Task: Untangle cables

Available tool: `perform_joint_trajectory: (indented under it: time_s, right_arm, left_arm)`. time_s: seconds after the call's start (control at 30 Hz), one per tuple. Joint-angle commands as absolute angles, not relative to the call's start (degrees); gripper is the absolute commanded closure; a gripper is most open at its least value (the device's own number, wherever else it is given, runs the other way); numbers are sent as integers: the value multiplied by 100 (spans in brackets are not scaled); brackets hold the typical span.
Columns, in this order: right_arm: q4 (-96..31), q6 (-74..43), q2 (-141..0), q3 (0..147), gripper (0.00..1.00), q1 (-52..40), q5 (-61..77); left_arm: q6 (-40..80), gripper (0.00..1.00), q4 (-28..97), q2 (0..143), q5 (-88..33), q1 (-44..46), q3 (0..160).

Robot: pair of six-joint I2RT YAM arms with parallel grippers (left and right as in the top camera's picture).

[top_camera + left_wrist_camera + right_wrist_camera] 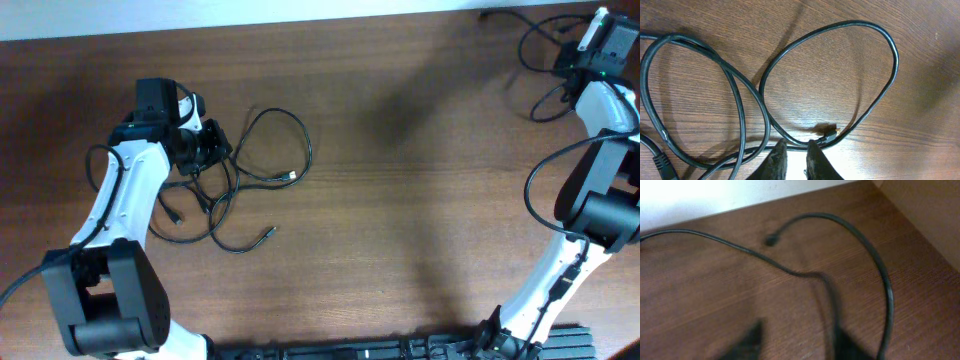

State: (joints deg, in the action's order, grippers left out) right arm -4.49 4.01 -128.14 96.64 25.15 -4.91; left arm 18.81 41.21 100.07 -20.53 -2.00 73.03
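The cables (262,165) lie as thin black loops tangled on the wooden table at the left, with small plug ends (292,178) pointing outward. My left gripper (205,150) is low over the tangle. In the left wrist view its fingertips (796,146) stand a narrow gap apart, and a looped cable (860,30) and its plug (830,134) pass just at the tips. My right gripper (792,342) is open at the far right corner. A thin black cord (860,235) with a plug end (771,241) lies in front of it.
Thicker black wires (545,60) run around the right arm at the table's far right corner. A pale wall (715,195) borders the table's back edge. A black strip (400,350) lies along the front edge.
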Motion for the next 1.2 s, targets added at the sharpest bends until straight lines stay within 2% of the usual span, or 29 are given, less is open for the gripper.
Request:
perform_joint_trajectory:
  time_s: [0.0, 0.07, 0.17, 0.23, 0.3, 0.37, 0.43, 0.47, 0.53, 0.57, 0.7, 0.93, 1.1, 1.17]
  right_arm:
    - [-805, 263, -12348, 9784, 1, 2521, -913]
    - [-1227, 270, -11913, 9848, 1, 2521, -1059]
    - [-1721, 248, -11093, 9891, 1, 2504, -967]
    - [-2283, 246, -10412, 9891, 1, 2425, -429]
    - [-3183, -145, -9854, 9891, 1, 2185, 532]
    - [-4097, -242, -9734, 9889, 1, 1800, 2056]
    - [-4613, -239, -9874, 9773, 1, 1354, 3164]
    - [-4720, -239, -9950, 9708, 1, 1140, 3350]
    - [-4797, -237, -10265, 9474, 1, 368, 3450]
    - [-4722, -211, -10392, 9378, 1, 99, 3450]
    - [-4252, -152, -11275, 9223, 1, -1168, 3009]
    - [-3103, -158, -12547, 9223, 0, -2265, 3013]
    - [-2744, -521, -12890, 9223, 17, -2593, 2952]
    - [-2554, -532, -12956, 9223, 36, -2676, 2869]
  left_arm:
    - [1789, 81, 4115, 10055, -2008, -185, 7389]
    - [1789, 79, 4117, 10055, -2008, -185, 7389]
    - [1789, 70, 4117, 10055, -2008, -185, 7389]
    - [1789, 71, 4119, 10055, -2012, -185, 7389]
    - [1787, 71, 4112, 10049, -2012, -187, 7404]
    - [1787, 70, 4117, 10049, -2012, -202, 7502]
    - [1789, 56, 4115, 10049, -2012, -202, 7564]
    - [1789, 43, 4112, 10049, -2008, -202, 7570]
    - [1787, 9, 4123, 10049, -2001, -202, 7570]
    - [1787, 1, 4121, 10049, -1907, -202, 7570]
    - [1787, 1, 4340, 10049, -884, -202, 7570]
    - [1789, 1, 4875, 10051, -64, -202, 7568]
    - [1791, 1, 4866, 10051, -62, -202, 7537]
    - [1791, 1, 4831, 10071, -62, -202, 7487]
